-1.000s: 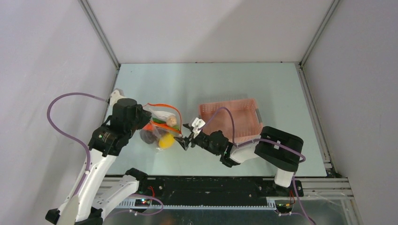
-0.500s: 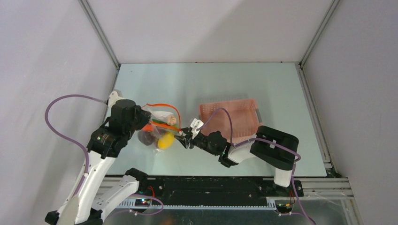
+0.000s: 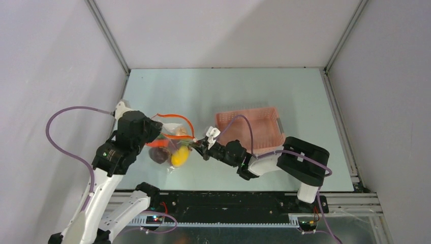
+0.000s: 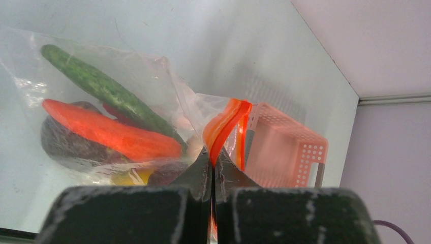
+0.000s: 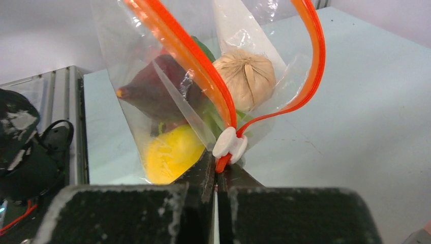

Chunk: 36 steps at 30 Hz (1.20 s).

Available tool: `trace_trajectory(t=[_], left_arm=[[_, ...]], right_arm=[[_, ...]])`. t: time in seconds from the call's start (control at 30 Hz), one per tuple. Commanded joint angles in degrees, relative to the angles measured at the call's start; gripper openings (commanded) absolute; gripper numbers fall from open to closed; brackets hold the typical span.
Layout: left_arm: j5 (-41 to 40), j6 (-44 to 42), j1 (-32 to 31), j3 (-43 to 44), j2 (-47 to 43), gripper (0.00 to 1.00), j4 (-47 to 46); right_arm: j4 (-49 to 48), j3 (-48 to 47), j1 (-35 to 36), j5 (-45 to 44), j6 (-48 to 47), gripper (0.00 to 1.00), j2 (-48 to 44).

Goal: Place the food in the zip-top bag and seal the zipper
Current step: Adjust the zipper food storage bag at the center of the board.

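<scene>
The clear zip-top bag (image 3: pixel 170 147) hangs between both grippers, just above the table. Its food shows through the plastic: a green cucumber (image 4: pixel 106 91), a red chili (image 4: pixel 112 134), a dark fruit (image 5: pixel 152 86), a yellow lemon (image 5: pixel 170 155) and a pale garlic bulb (image 5: pixel 245 76). My left gripper (image 4: pixel 213 162) is shut on the orange zipper (image 4: pixel 226 124) at the bag's left end. My right gripper (image 5: pixel 218 170) is shut on the zipper's other end, just below the white slider (image 5: pixel 229 144). The two orange strips (image 5: pixel 188 56) bow apart, so the mouth gapes.
A pink mesh basket (image 3: pixel 249 129) stands right of the bag, close behind my right arm, and also shows past the bag as the basket (image 4: pixel 284 147) in the left wrist view. Enclosure walls border the table on three sides.
My right gripper came in from the right and shut on the zipper end by the white slider. The left arm shifted the bag slightly left and toward the near edge.
</scene>
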<state>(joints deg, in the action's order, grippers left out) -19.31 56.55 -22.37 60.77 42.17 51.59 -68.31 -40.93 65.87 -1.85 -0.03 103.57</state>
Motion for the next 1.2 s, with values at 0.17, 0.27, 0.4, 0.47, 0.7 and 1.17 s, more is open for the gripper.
trace_trajectory(t=[0.17,0.27,0.4,0.47,0.7,1.17], left_arm=[[-3.92,-0.1,-0.27,0.06,-2.69,0.05,-0.74],[-5.18,-0.57,-0.25,-0.4,-3.46,0.17,-0.41],[-6.38,-1.07,-0.24,-1.4,-3.76,0.21,0.08],[-6.06,-1.32,-0.22,-1.97,-3.58,0.22,-0.07],[8.51,-15.08,-0.28,-2.7,-3.46,0.66,-10.91],[50.33,-31.38,-1.2,9.13,6.42,1.0,-38.18]], right_arm=[[17.42,-1.53,-0.34,4.97,-4.15,0.0,-17.68],[26.92,-1.52,-0.74,7.82,-6.98,0.0,-22.99],[41.53,-1.41,-0.99,13.44,-12.35,0.0,-31.35],[49.43,-1.21,-1.04,16.63,-15.8,0.0,-33.86],[61.44,-1.08,-1.77,22.13,-22.54,0.0,-39.58],[66.02,-1.06,-15.83,28.58,-19.17,0.0,-49.0]])
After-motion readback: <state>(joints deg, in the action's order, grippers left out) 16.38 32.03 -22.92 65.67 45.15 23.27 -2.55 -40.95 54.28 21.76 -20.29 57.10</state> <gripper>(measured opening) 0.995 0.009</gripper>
